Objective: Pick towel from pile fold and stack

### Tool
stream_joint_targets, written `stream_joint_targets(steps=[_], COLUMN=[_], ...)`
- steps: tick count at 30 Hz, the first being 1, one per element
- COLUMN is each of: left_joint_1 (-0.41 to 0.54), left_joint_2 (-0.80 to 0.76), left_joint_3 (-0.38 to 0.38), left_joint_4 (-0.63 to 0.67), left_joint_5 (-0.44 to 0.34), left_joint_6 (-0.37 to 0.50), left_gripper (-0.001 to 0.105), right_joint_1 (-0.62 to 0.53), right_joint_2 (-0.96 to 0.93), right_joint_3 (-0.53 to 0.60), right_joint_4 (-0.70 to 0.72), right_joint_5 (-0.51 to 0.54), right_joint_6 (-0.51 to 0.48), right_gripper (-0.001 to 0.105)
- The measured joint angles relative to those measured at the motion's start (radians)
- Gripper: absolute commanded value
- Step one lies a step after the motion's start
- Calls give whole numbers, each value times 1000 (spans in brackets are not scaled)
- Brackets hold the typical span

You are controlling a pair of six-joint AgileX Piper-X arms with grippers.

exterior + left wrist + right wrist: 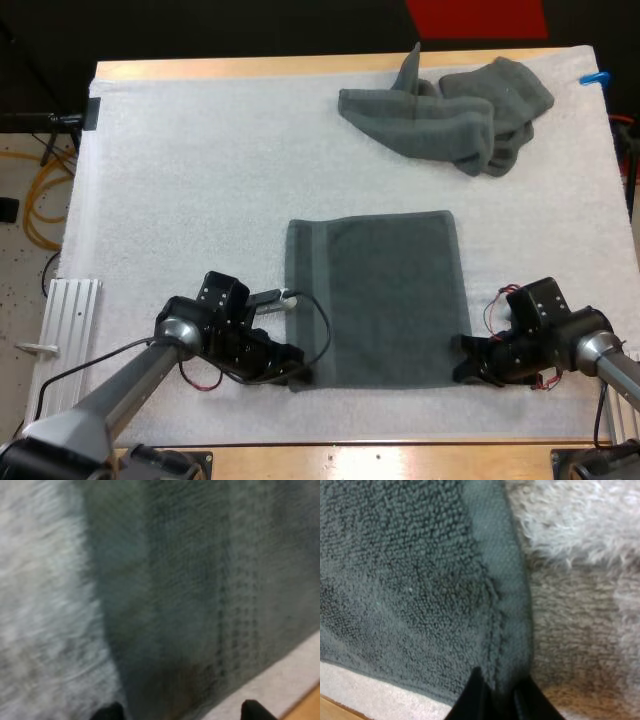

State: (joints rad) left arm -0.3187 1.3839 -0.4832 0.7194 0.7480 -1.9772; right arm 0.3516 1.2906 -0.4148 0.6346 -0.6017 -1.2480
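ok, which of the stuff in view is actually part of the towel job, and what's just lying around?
Job: flat towel; right hand, shut on its near right corner; left hand, open at its near left corner; crumpled towels, far right.
Lying about: white mat; wooden table; metal rail left of the table; yellow cable on the floor.
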Motion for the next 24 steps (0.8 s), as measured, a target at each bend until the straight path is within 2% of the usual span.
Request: stream_joint_targets(steps=[3, 6, 8, 10, 11, 13, 14, 19, 24], left_joint_1=[2, 5, 5, 5, 5, 5, 5, -30, -103], left_joint_2=[47, 55, 58, 58, 63, 67, 68, 69, 41], left_joint_3=[-1, -4, -4, -4, -4, -1, 0, -1, -1], left_joint_4=[-38, -44, -45, -51, -52, -58, -60, -66, -41], left_joint_5=[82, 98, 101, 97, 96, 93, 91, 53, 32], left_joint_6=[-5, -12, -12, -12, -12, -12, -12, -11, 27], left_gripper=[51, 50, 44, 29, 25, 6, 1, 0, 0], right_joint_1=[0, 0, 0, 0, 0, 0, 0, 0, 0], right_joint_2=[0, 0, 0, 0, 0, 0, 0, -27, -99], right_joint_3=[0, 0, 0, 0, 0, 0, 0, 0, 0], right_joint_4=[0, 0, 0, 0, 0, 0, -1, -17, -21], right_joint_5=[0, 0, 0, 0, 0, 0, 0, 0, 0], right_joint_6=[0, 0, 0, 0, 0, 0, 0, 0, 0], right_gripper=[0, 0, 0, 0, 0, 0, 0, 0, 0])
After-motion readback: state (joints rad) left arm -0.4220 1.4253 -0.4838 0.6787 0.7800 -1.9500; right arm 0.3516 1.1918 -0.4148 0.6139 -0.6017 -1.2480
